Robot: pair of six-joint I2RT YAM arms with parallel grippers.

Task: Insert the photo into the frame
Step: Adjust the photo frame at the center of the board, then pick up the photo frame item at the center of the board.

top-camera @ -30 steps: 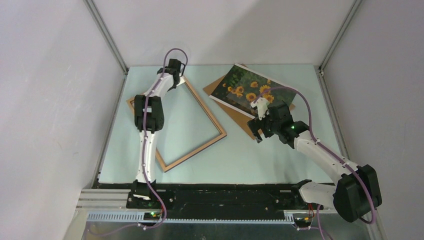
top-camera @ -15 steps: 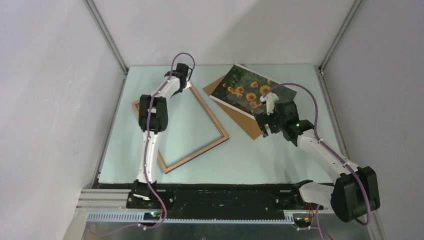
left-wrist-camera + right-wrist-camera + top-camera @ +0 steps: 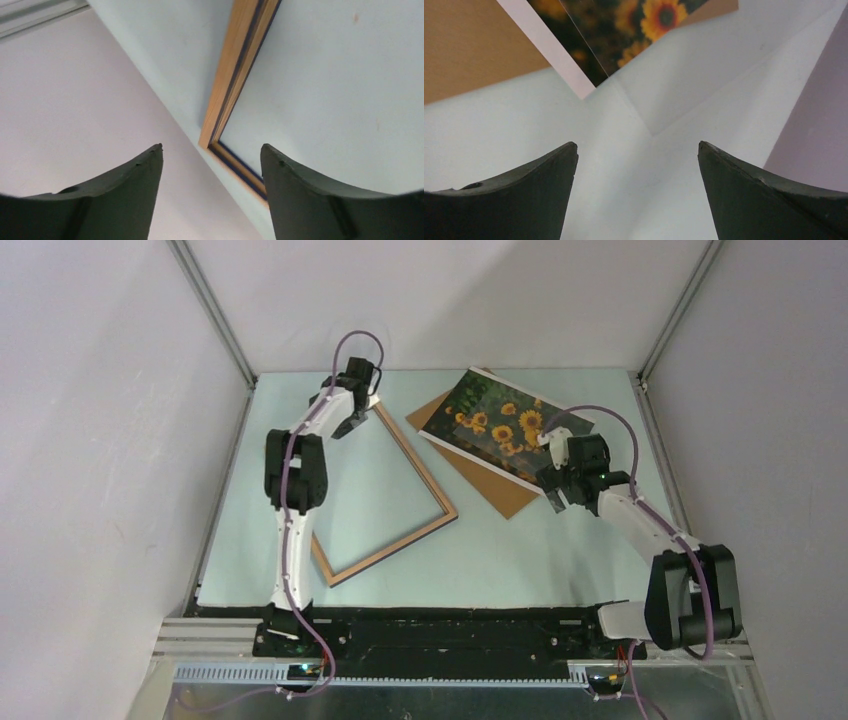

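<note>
The frame (image 3: 417,458) is lying flat on the pale green table (image 3: 520,540) at centre left of the top view, tilted like a diamond, its light wood face up. The left gripper (image 3: 211,146) is hovering over the frame's far corner with its jaws spread wide and gripping nothing. A dark blue edge is showing along the rail there. The photo (image 3: 500,425) is lying sunflowers up at upper right of centre, resting on the brown backing board (image 3: 490,485), apart from the frame. The right gripper (image 3: 637,143) is hanging open and empty just beside the photo's lower right corner, over bare table, with the white-bordered corner showing ahead of its fingers.
</note>
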